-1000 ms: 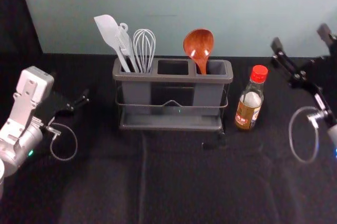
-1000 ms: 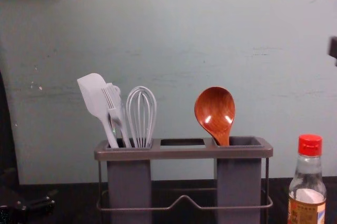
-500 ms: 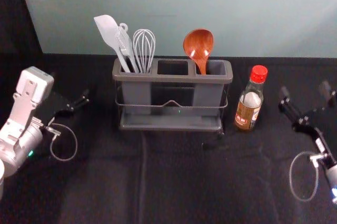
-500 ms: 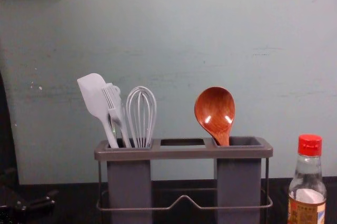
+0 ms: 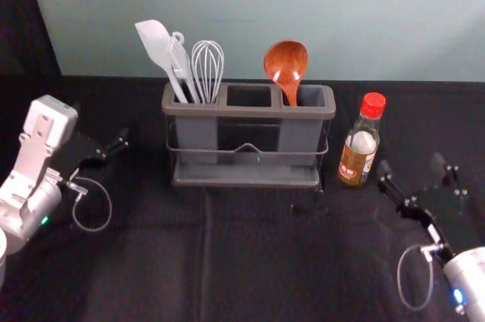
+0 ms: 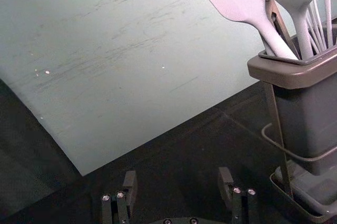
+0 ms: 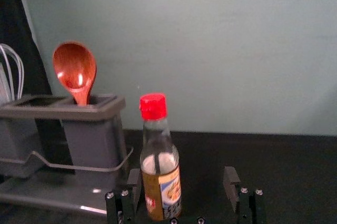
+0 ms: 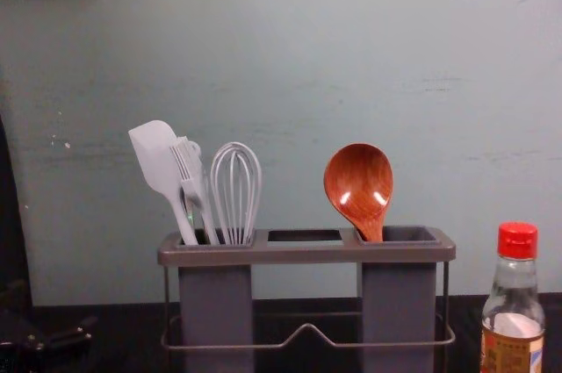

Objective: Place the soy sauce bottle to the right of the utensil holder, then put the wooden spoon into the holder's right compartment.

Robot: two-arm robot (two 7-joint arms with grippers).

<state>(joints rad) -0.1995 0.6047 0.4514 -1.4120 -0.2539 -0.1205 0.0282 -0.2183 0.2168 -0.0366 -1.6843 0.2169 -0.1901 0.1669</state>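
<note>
- Table [image 5: 258,261]: covered with creased black cloth [image 5: 136,269].
- Holder [image 5: 246,112]: standing upright on the cloth.
- Bottle [image 5: 356,160]: upright on the cloth, just beside the holder's right end, not touching it.

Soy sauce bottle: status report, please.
Right gripper open near bottle; left gripper open, parked left. Bottle upright, right of holder. Spoon in right compartment. No obstruction seen.

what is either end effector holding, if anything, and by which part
Nothing: the left end effector and right end effector are both open. The soy sauce bottle stands beside the utensil holder, and the wooden spoon rests in it.
</note>
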